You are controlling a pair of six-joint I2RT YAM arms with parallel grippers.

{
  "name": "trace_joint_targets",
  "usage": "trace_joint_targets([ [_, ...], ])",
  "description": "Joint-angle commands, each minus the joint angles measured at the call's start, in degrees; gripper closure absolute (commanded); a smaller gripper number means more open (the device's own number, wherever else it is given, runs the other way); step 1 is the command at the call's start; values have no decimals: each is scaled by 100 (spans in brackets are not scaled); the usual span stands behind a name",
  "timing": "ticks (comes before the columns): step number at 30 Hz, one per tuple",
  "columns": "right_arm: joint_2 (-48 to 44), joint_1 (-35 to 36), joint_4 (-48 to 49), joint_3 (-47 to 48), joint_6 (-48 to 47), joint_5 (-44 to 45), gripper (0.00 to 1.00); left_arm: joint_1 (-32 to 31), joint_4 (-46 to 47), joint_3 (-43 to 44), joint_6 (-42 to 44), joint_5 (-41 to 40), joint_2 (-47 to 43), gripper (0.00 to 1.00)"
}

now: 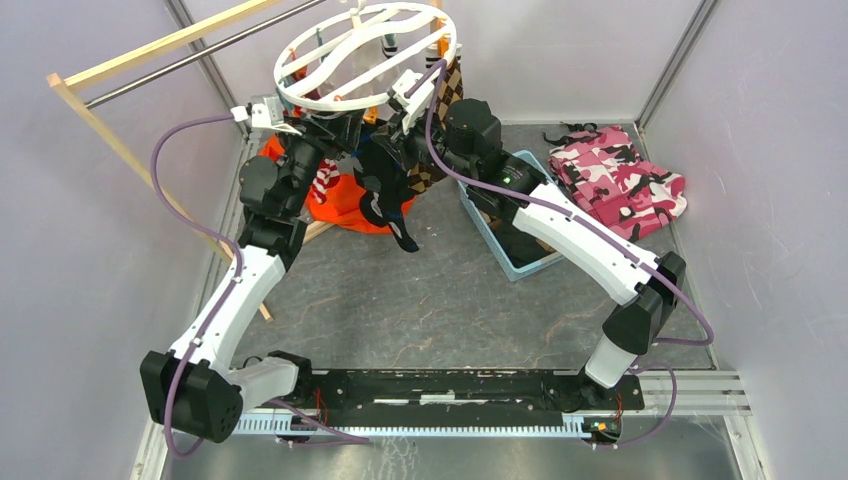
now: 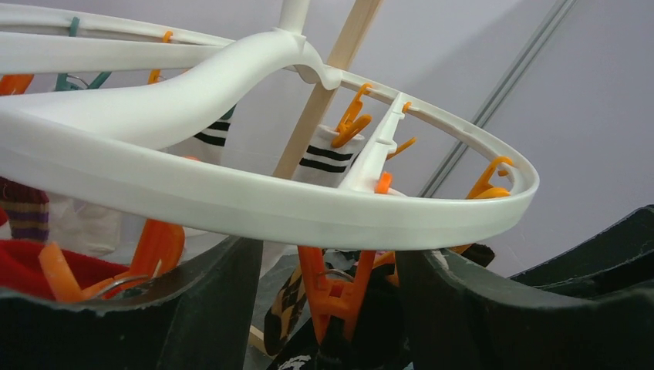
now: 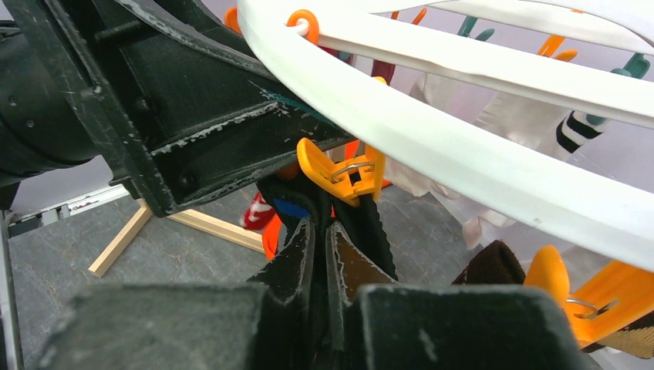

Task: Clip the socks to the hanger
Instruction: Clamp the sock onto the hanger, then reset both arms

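Bright even light, blurry foregrounds.

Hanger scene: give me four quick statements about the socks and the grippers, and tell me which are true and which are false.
1. The right gripper pinches a black sock just below an orange clip of the hanger. True.
2. The pink camouflage cloth hangs from the hanger. False: it lies on the table, off to the right.
3. A white sock with black stripes is already clipped up. True.
4. The left gripper is shut on a sock. False: its fingers stand apart, the clip between them.
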Motion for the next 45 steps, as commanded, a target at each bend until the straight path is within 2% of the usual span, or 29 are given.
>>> trace_joint_targets([
  [1,-182,14,290,3,63,75,87,-14,-151,95,-171,-92,-298,27],
  [5,-244,-8,270,-96,-6,-26,71,-14,-474,12,-155,-159,-544,19],
  [8,-348,-75,207,-246,-124,-343,57,-14,-819,-12,-107,-163,-770,17],
  [11,-497,-252,73,-432,-312,-1058,44,-10,-1367,28,21,-86,-1022,14],
  [14,-715,-518,-154,-684,-714,-2142,29,-9,-1942,47,212,63,-1290,10],
  [19,-1225,-864,-887,-1212,-1733,-3062,10,-8,-3155,119,495,488,-1719,6],
  [24,-1702,-1488,-1544,-1799,-2310,-3755,3,-5,-4144,120,667,942,-2173,3],
  [29,-2492,-2458,-1643,-2735,-2448,-3643,2,-11,-5099,-11,891,998,-2759,0],
  [32,-2896,-3139,-1626,-3051,-2295,-2848,2,-1,-5631,-177,1118,621,-3067,0],
  [34,-3078,-3546,-1437,-3169,-1691,-1872,2,-5,-5881,-200,1217,365,-3125,0],
  [36,-3233,-3906,-1251,-3266,-1167,-1271,2,-4,-6006,-148,1251,51,-3054,0],
  [39,-3441,-4257,-1020,-3357,-614,-685,2,-5,-6406,163,1268,-556,-2587,0],
  [42,-3555,-4448,-1027,-3314,-502,-518,2,46,-6639,578,1328,-1321,-2161,0],
  [45,-3618,-4534,-1086,-3230,-627,-501,2,395,-6570,1013,1349,-1407,-1913,0],
])
